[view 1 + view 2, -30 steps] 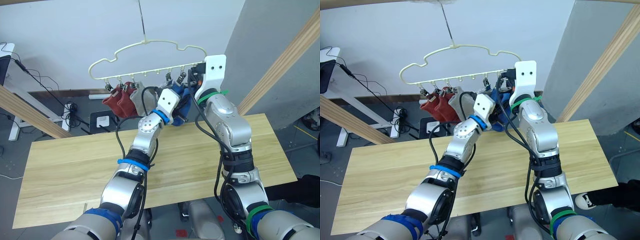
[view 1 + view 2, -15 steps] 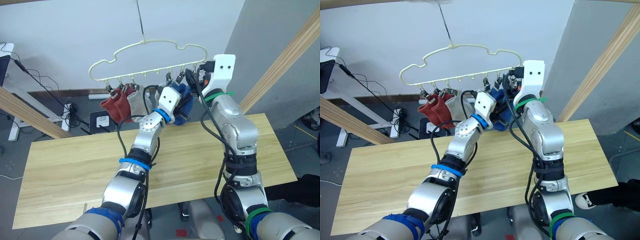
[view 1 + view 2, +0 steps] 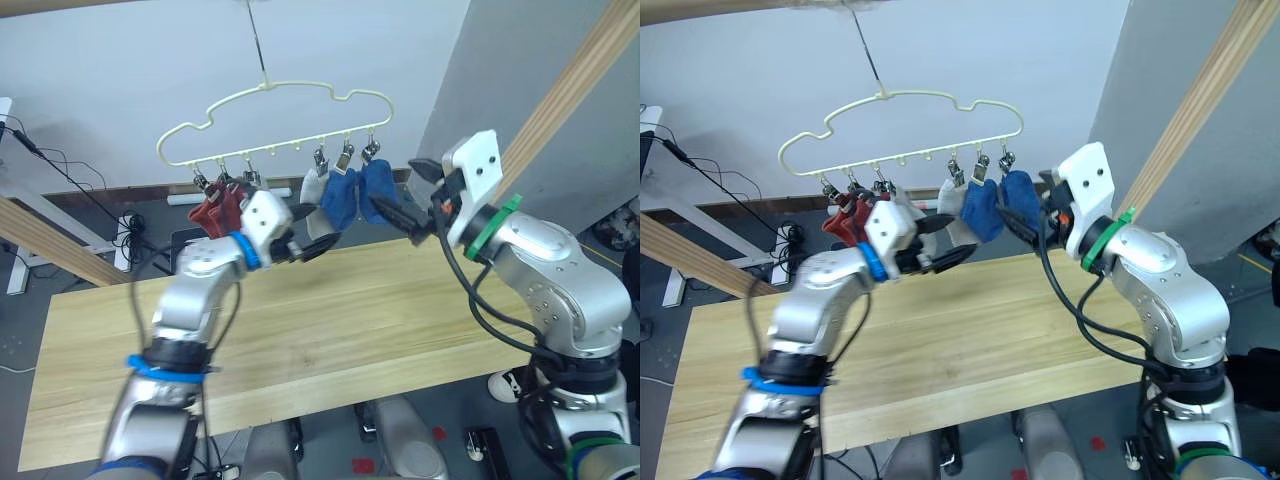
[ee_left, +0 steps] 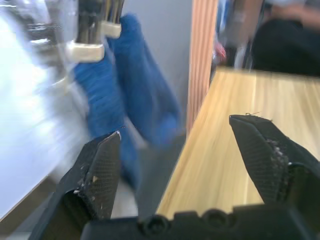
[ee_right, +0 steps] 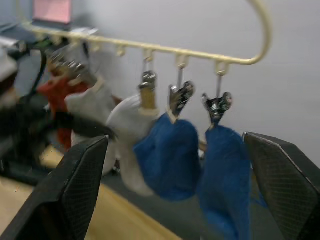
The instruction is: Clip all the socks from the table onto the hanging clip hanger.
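Note:
The pale yellow clip hanger [image 3: 272,108] hangs above the table's [image 3: 350,320] far edge. Clipped along its bar are two rust red socks [image 3: 212,208], two light grey socks [image 5: 131,127] and two blue socks [image 3: 360,193]. No sock lies on the tabletop. My left gripper [image 3: 955,240] is open just below and in front of the grey socks, holding nothing; the left wrist view shows its open jaws [image 4: 175,127] with the blue socks beyond. My right gripper [image 3: 393,187] is open beside the rightmost blue sock, not touching it; the socks hang beyond its spread fingers [image 5: 175,137].
Slanted wooden beams cross at the right [image 3: 565,95] and the left [image 3: 45,235]. Cables and a power strip [image 3: 130,215] lie on the floor behind the table. A person in dark clothing [image 4: 287,35] sits past the table's end.
Both grippers opened and drew back from the hanger's right clips. The left arm swung left, the right arm went right. The blue socks now hang free.

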